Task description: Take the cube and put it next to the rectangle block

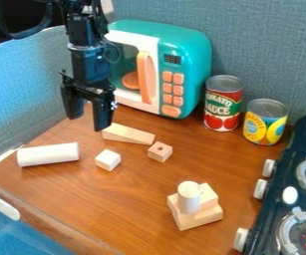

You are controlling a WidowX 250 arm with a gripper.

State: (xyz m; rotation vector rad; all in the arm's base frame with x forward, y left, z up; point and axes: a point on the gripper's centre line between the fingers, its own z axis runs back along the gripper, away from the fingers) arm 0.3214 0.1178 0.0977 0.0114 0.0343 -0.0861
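Observation:
The gripper [88,121] hangs open at the upper left, in front of the toy microwave, with nothing between its fingers. It is above and behind the blocks. A plain white cube [108,160] lies on the table, and to its right is a small wooden cube with a hole [160,152]. Behind both, a long pale block [128,134] that looks tapered lies with its right end close to the holed cube. Nearer the front right, a flat rectangular block [198,217] carries a smaller block, with an upright cylinder [189,197] at their left side.
A white cylinder [47,154] lies on its side at the left. The teal microwave [195,64] stands at the back, with a red can [223,103] and a yellow can [265,122] to its right. A dark toy stove [301,159] borders the wooden table [135,204] on the right.

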